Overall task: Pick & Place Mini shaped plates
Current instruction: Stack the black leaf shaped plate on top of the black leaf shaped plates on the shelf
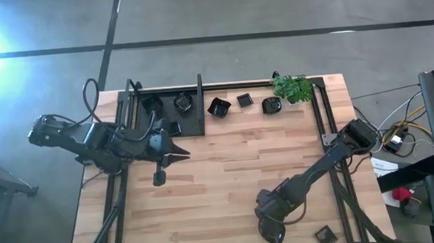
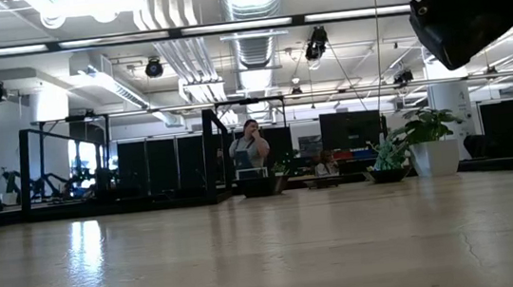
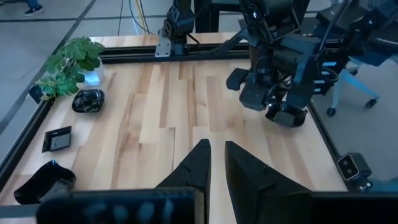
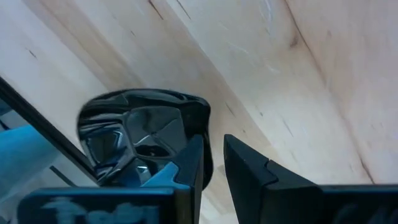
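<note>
left gripper (image 1: 179, 152): I see it over the table's left half, just off the tray (image 1: 190, 123); fingers nearly together, thin gap, holding nothing.
right gripper (image 1: 272, 236): low near the table's front edge, right of centre; in my right wrist view the fingers (image 4: 189, 165) stand a little apart, one against a glossy dish (image 4: 140, 134); can't tell if it's gripped.
mini shaped plates: several on the tray; three in a row right of it (image 1: 218, 106), (image 1: 245, 100), (image 1: 271, 105); one square one (image 1: 324, 236) at the front right corner.
plant (image 1: 294, 88): back right, beside the row's last dish.
person (image 2: 251, 150): far behind the table in my low view.
</note>
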Robot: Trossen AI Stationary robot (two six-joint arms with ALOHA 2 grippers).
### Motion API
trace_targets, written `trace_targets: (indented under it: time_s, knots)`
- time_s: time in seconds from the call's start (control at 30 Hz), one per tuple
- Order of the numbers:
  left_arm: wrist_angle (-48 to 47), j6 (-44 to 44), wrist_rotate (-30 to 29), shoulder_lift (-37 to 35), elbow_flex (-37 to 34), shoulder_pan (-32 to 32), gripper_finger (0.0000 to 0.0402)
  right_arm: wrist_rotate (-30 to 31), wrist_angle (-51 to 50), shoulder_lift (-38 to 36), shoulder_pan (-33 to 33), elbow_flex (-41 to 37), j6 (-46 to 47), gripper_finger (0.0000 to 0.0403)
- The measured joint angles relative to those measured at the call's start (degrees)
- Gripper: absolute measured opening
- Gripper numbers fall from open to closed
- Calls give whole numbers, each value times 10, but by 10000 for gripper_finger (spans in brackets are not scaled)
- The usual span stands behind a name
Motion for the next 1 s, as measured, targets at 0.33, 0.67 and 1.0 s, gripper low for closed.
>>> trace_targets:
  time_s: [0.33, 0.67, 1.0]
  knots:
    - [5, 0, 0, 0, -1, 0, 41, 0, 106, 0, 2, -46, 3, 61]
    - [6, 1, 0, 0, -2, 0, 41, 0, 134, 0, 2, -62, 40, 49]
    - [6, 14, 0, 0, 0, 0, 41, 2, 118, -2, 2, -32, 34, 8]
